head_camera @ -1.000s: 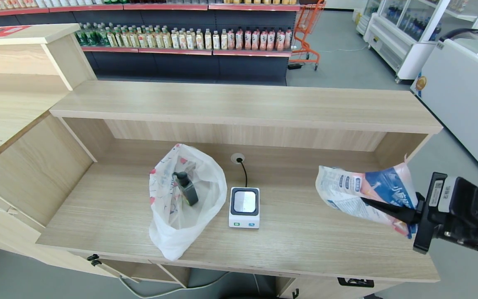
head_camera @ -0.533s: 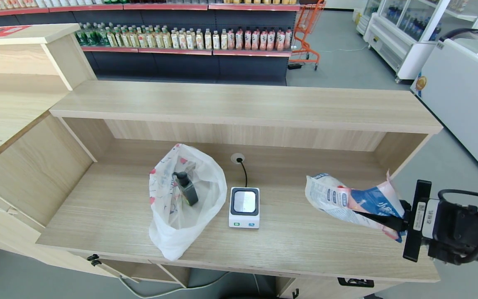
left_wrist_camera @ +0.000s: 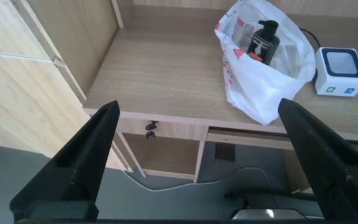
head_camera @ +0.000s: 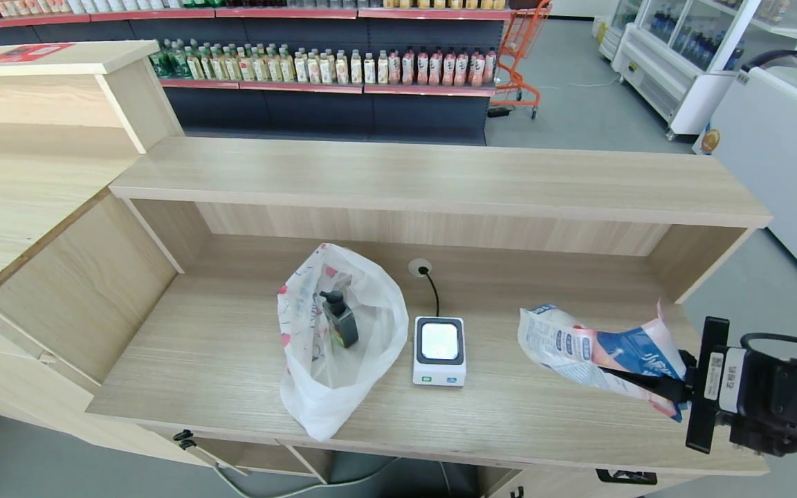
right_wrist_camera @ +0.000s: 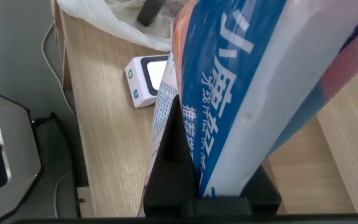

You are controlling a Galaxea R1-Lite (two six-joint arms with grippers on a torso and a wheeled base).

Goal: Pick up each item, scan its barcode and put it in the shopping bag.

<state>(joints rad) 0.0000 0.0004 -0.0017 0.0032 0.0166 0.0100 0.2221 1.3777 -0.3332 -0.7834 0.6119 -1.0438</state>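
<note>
A blue, white and pink snack package (head_camera: 592, 349) hangs just above the wooden counter (head_camera: 218, 353), to the right of the white barcode scanner (head_camera: 438, 349). My right gripper (head_camera: 651, 384) is shut on the package's right end; the package (right_wrist_camera: 253, 93) covers most of the right wrist view, with the scanner (right_wrist_camera: 146, 78) beyond it. A white plastic shopping bag (head_camera: 333, 339) stands open left of the scanner, with a dark pump bottle (head_camera: 340, 319) inside. My left gripper (left_wrist_camera: 197, 106) hangs open below and in front of the counter's front edge, holding nothing; past it are the bag (left_wrist_camera: 253, 87) and the bottle (left_wrist_camera: 264, 42).
A raised ledge (head_camera: 433, 176) and side walls box in the counter at the back and both sides. The scanner's black cable (head_camera: 432, 290) runs to a hole in the counter. Shelves of bottles (head_camera: 315, 66) and freezers (head_camera: 779, 131) stand beyond.
My right gripper has lowered the package and carried it left, closer to the scanner. The head camera has shifted, so the whole scene sits further right. Bag and scanner stay put.
</note>
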